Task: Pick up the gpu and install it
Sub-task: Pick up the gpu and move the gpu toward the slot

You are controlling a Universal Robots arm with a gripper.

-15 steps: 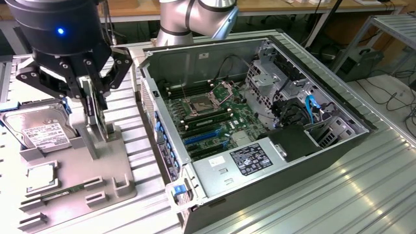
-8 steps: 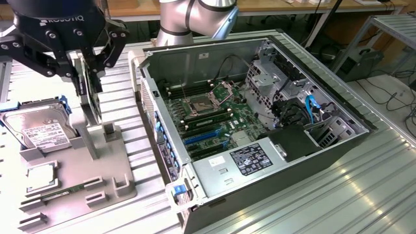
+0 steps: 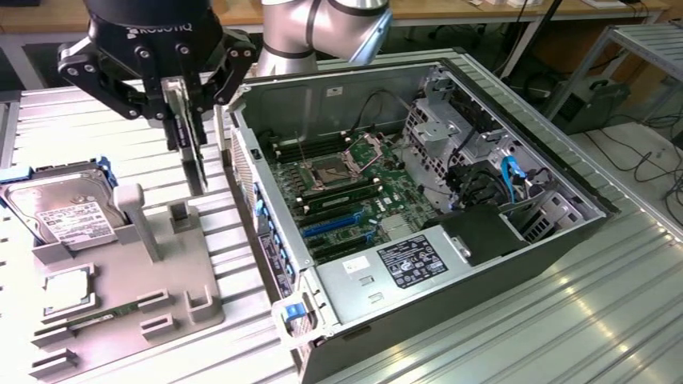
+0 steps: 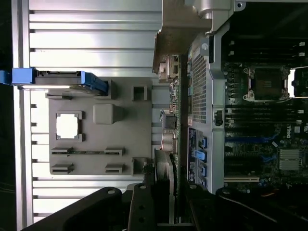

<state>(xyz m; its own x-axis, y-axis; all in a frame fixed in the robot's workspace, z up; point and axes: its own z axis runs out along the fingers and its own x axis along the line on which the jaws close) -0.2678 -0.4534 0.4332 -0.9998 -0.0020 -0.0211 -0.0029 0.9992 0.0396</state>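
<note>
- Well, at the exterior view's left the hard drive (image 3: 59,212) sits in the grey fixture (image 3: 187,316) on the surface (image 3: 64,128)
- Just right of it, the gripper (image 3: 184,104) is clamped on the top edge of the gpu (image 3: 195,166); the card hangs upright above the fixture, close beside the computer case (image 3: 243,160) wall
- Carrying well, I judge, means keeping the card vertical and clear of that wall, and turning it parallel to the blue slots (image 3: 329,226)

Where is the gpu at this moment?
In the exterior view, the gpu hangs upright in the gripper, above the grey holder tray, between the hard drive and the open computer case, outside the case.
</note>
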